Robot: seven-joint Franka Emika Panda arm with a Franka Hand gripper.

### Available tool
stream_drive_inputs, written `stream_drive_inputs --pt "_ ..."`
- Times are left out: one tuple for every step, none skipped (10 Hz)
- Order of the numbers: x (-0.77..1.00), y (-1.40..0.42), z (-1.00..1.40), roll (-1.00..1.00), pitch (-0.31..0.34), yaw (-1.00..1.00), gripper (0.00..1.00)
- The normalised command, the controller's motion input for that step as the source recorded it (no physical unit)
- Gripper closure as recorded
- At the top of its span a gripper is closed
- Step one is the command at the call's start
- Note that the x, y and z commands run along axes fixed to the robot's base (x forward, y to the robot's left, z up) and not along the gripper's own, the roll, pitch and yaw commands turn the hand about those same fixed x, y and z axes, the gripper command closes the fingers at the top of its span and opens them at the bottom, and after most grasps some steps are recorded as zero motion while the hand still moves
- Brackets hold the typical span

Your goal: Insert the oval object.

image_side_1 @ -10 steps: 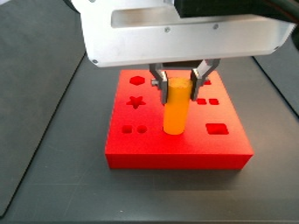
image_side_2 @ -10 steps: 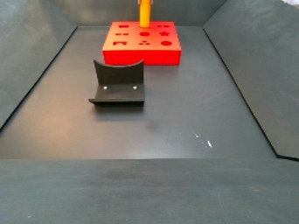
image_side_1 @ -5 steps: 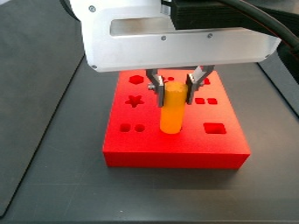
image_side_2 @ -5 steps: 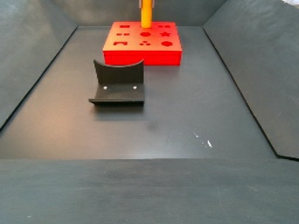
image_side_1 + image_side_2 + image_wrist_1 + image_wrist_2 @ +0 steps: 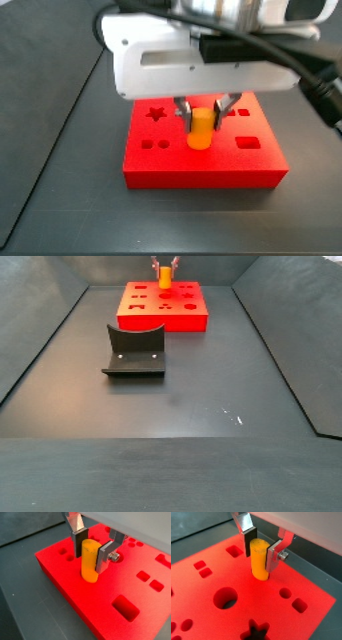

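Observation:
The oval object (image 5: 89, 564), a smooth orange-yellow peg, stands upright with its lower end in a hole of the red block (image 5: 67, 592). It shows in both wrist views (image 5: 258, 562) and both side views (image 5: 201, 132) (image 5: 166, 280). My gripper (image 5: 90, 556) is above the block, its two silver fingers closed against the peg's upper part on either side; it also shows in the wrist view (image 5: 261, 557) and the side views (image 5: 201, 117) (image 5: 166, 269). The part of the peg inside the hole is hidden.
The red block (image 5: 160, 318) has several other shaped holes, among them a star (image 5: 156, 113), a round one (image 5: 226, 598) and squares (image 5: 125, 607). A dark grey curved holder (image 5: 134, 353) stands on the dark floor nearer the front. Sloping dark walls (image 5: 40, 346) bound the floor.
My gripper has moved down with the peg in it. The peg stands lower over the red block, with less of it showing above the surface.

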Motion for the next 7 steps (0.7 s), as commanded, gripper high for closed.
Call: stream_drive_inputs --pt "-0.21 -0.27 -0.73 0.13 -0.070 0.00 1.00" --pt "-0.34 -0.37 -0.67 0.24 -0.051 0.00 1.00" --pt "-0.27 -0.27 -0.51 0.16 -0.064 0.00 1.00" --pt "0.00 0.00 0.00 0.01 0.000 0.00 1.00" --pt "0.00 0.00 0.00 0.01 0.000 0.00 1.00" --pt "0.00 0.00 0.00 0.00 0.000 0.00 1.00" --pt "0.00 0.00 0.00 0.00 0.000 0.00 1.00"
